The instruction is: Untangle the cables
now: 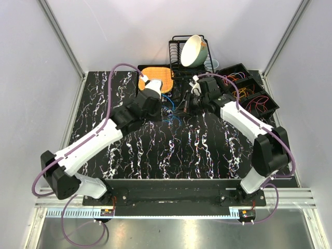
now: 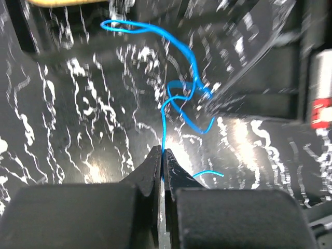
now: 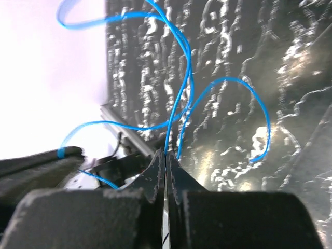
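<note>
A thin blue cable [image 1: 170, 112] hangs in loops between my two grippers over the back middle of the black marbled table [image 1: 171, 150]. My left gripper [image 2: 162, 153] is shut on one strand of the blue cable [image 2: 179, 93], which curls up and away from the jaws. My right gripper [image 3: 166, 155] is shut on another strand of the blue cable [image 3: 181, 88], with loops spreading above it. In the top view the left gripper [image 1: 162, 104] and the right gripper [image 1: 185, 102] face each other closely. More cables, red, orange and maroon, lie in the black bins [image 1: 248, 93].
An orange woven mat [image 1: 158, 78] lies behind the left gripper. A black wire dish rack [image 1: 189, 57] with a pale bowl [image 1: 194, 51] stands at the back. Black compartment bins stand at the back right. White walls close in the table.
</note>
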Controlling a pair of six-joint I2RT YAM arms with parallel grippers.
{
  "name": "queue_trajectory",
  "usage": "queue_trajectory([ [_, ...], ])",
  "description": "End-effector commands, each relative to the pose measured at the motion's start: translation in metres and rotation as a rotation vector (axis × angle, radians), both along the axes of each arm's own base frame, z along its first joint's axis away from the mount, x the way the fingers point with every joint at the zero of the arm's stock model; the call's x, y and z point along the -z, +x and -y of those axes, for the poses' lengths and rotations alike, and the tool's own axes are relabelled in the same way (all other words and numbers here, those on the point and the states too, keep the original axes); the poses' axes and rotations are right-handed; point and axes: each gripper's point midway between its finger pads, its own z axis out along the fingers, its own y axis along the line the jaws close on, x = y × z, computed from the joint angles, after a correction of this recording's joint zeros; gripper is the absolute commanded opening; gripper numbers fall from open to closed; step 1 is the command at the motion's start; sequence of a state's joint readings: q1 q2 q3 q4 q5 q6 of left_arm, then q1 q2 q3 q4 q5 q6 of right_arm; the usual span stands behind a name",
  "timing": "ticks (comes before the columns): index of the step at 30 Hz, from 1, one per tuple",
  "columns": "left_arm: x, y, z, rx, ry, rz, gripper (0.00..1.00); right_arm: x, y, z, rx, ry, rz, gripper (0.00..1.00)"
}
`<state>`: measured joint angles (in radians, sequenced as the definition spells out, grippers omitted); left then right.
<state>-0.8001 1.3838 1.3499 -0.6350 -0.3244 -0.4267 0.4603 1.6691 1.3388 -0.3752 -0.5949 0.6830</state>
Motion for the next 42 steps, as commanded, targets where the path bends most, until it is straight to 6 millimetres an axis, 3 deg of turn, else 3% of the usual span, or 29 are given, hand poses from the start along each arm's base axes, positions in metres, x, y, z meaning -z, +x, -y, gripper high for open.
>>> queue_trajectory([
  [1,-0.012,-0.004,0.013,0.086,-0.019,0.014,0.01,0.016,-0.028,-0.010,-0.025,0.122,-0.123,0.00],
  [3,0.003,-0.009,0.026,0.131,-0.006,-0.017,0.00,0.053,-0.040,-0.009,-0.031,0.132,-0.208,0.00],
  [6,0.029,-0.016,0.047,0.178,0.027,-0.065,0.00,0.078,-0.054,-0.006,-0.016,0.158,-0.272,0.00],
  [10,0.062,-0.022,0.070,0.212,0.061,-0.124,0.00,0.093,-0.055,0.004,0.021,0.099,-0.250,0.00],
  [11,0.065,-0.022,0.073,0.215,0.062,-0.129,0.00,0.100,-0.062,0.010,0.030,0.052,-0.291,0.00],
  [15,0.084,-0.025,0.078,0.207,0.065,-0.161,0.00,0.114,-0.059,0.025,0.066,-0.068,-0.257,0.00],
  [25,0.142,-0.039,0.085,0.226,0.054,-0.249,0.00,0.123,-0.061,0.041,0.086,-0.178,-0.247,0.02],
  [32,0.161,-0.037,0.095,0.242,0.052,-0.273,0.00,0.117,-0.060,0.046,0.094,-0.205,-0.225,0.04],
  [35,0.168,-0.037,0.095,0.242,0.062,-0.285,0.00,0.114,-0.059,0.046,0.095,-0.210,-0.219,0.10],
  [38,0.168,-0.038,0.092,0.228,0.066,-0.282,0.00,0.111,-0.058,0.047,0.095,-0.217,-0.210,0.25],
  [42,0.170,-0.040,0.087,0.217,0.071,-0.290,0.01,0.112,-0.056,0.049,0.098,-0.231,-0.203,0.36],
])
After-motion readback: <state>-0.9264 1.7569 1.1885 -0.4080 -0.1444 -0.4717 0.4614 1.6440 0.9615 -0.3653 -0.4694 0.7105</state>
